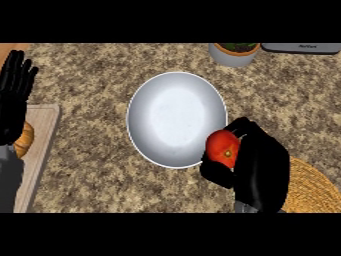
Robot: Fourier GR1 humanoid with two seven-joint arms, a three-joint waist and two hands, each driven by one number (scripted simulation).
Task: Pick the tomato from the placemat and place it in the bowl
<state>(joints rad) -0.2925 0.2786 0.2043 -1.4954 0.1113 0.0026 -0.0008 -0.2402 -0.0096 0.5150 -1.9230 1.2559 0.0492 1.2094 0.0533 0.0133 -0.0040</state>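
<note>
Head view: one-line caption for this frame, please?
Right hand holds the tomato at the white bowl's rim; left hand rests open.

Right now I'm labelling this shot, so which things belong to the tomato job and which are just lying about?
Job:
tomato, in the right hand
bowl
placemat

Lying about:
potted plant
grey appliance at the far edge
wooden board
left hand, resting open at left
</note>
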